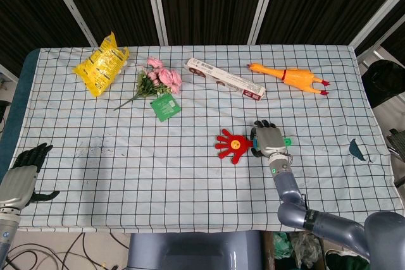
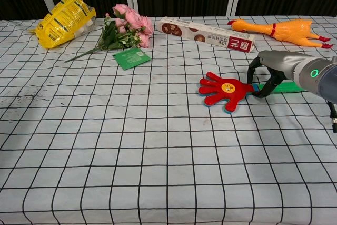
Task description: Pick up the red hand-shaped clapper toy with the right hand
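Red clapper toy [image 2: 225, 91] lying flat on the checkered desk [image 2: 131, 146], right hand [image 2: 271, 72] arched over its green handle [image 2: 284, 86] with dark fingertips [image 2: 259, 94] down at the handle's near end, grip not quite clear.

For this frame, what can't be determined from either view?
- Whether the right hand actually grips the clapper's green handle: its curled fingers cover the handle in both views.
- The left hand: head view only, at the table's edge.
- Print on the green packet: too small.
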Controlling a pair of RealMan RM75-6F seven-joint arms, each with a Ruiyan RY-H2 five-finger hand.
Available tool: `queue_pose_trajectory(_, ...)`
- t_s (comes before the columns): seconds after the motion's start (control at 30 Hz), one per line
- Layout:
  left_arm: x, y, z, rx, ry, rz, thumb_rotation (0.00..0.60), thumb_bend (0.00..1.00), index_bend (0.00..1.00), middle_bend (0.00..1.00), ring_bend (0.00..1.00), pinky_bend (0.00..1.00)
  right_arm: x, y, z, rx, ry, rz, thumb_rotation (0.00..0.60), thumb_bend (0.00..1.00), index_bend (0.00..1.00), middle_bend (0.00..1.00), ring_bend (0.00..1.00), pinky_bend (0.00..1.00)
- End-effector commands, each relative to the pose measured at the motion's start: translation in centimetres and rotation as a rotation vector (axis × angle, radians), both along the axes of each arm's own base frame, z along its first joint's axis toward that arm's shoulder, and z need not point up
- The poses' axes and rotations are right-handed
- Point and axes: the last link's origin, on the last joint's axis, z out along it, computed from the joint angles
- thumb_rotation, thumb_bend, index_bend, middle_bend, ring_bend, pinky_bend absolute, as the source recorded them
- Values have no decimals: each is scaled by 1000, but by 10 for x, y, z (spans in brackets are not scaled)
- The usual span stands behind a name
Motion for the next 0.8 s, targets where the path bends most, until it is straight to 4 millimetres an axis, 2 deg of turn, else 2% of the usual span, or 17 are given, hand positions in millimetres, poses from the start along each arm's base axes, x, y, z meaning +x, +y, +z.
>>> queue_pose_trajectory(0.03,0,0,0,-1,0,0,600,0,0,0,0,0,0,0,1,-2,2,0,600,317,494,145,84,152)
queue_pose_trajectory(0.4,0,0,0,-3,-4,4,600,0,0,0,0,0,-2,0,4,-11,-1,-10,600,320,494,145,85,151)
queue_pose_trajectory(0.8,0,0,0,-6,-2,8,600,0,0,0,0,0,-1,3,-2,-4,-12,-14,600,326,496,145,84,151)
